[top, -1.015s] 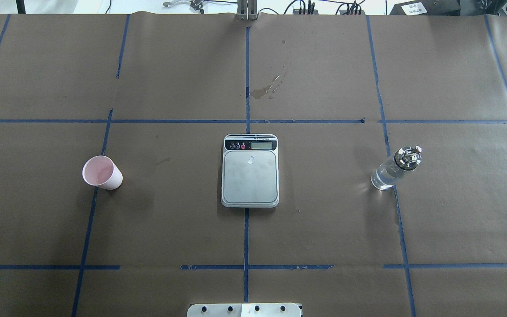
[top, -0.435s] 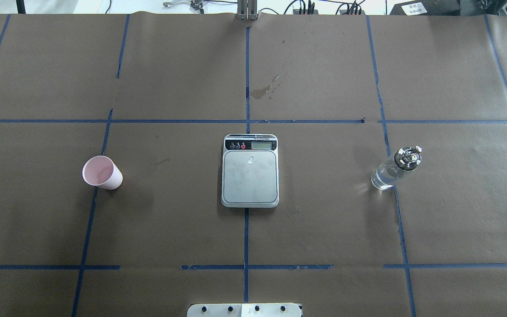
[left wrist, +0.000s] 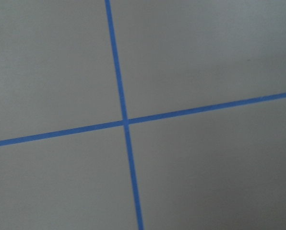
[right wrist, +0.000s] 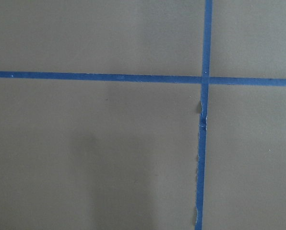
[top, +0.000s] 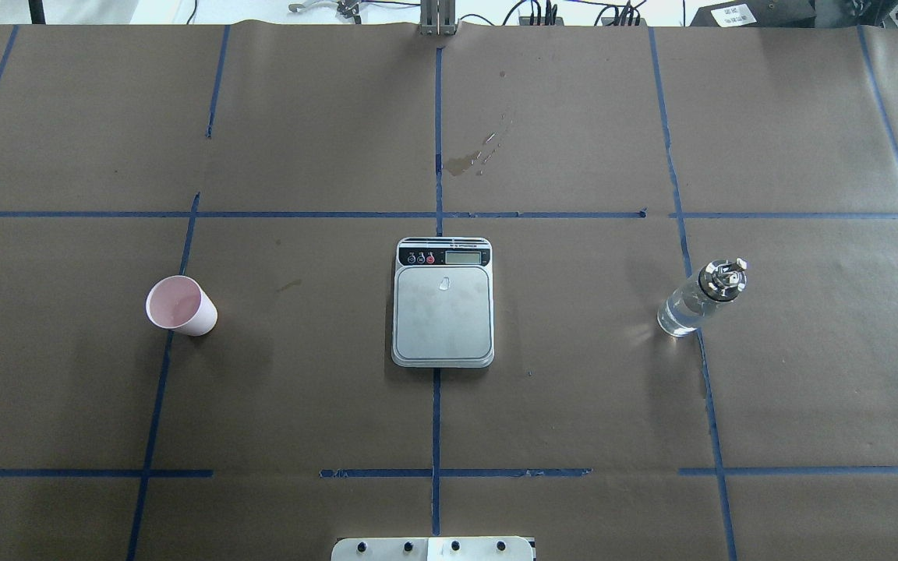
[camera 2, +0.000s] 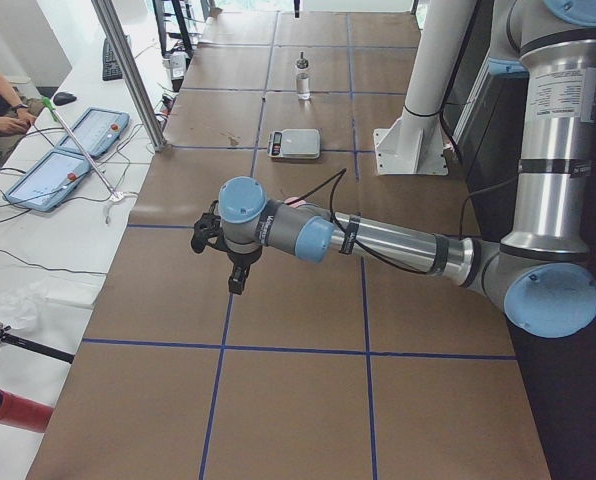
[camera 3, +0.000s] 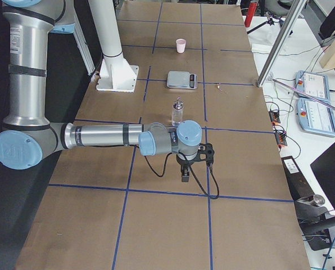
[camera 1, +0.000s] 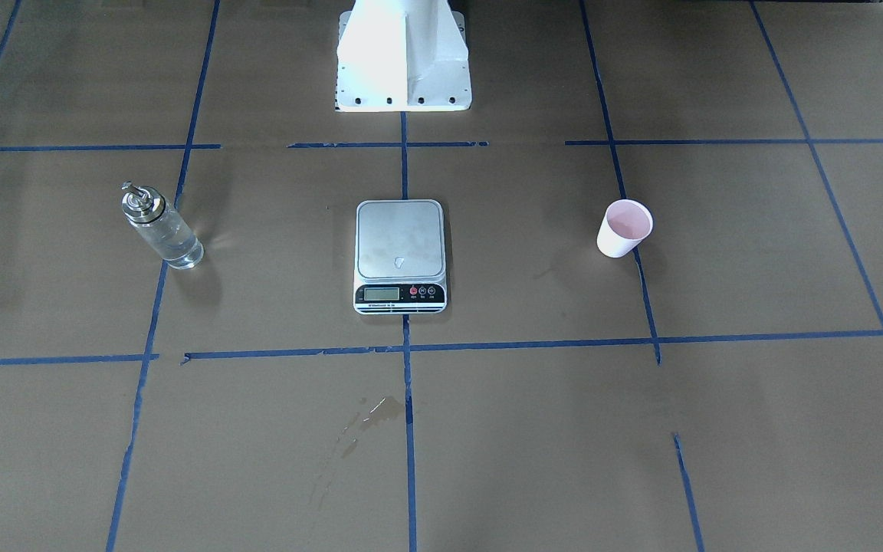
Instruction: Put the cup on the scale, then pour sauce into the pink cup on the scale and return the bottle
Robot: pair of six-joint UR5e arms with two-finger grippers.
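Observation:
The cup [top: 180, 305], white outside and pink inside, stands upright on the table left of the scale [top: 443, 312]; it also shows in the front view [camera 1: 625, 228]. The scale's steel platform is bare apart from a small droplet. The bottle [top: 697, 300], clear glass with a silver spout and clear sauce inside, stands right of the scale and shows in the front view [camera 1: 159, 226]. My left gripper [camera 2: 236, 280] shows only in the exterior left view, in front of the cup. My right gripper [camera 3: 185, 175] shows in the exterior left view, at the top edge, and in the exterior right view, in front of the bottle [camera 3: 177, 112]. I cannot tell whether either is open or shut.
A dried spill stain [top: 464, 162] lies on the brown paper beyond the scale. The robot's white base [camera 1: 403, 54] stands behind the scale. Blue tape lines grid the table. A person and tablets [camera 2: 88, 130] are at a side desk. Both wrist views show only paper and tape.

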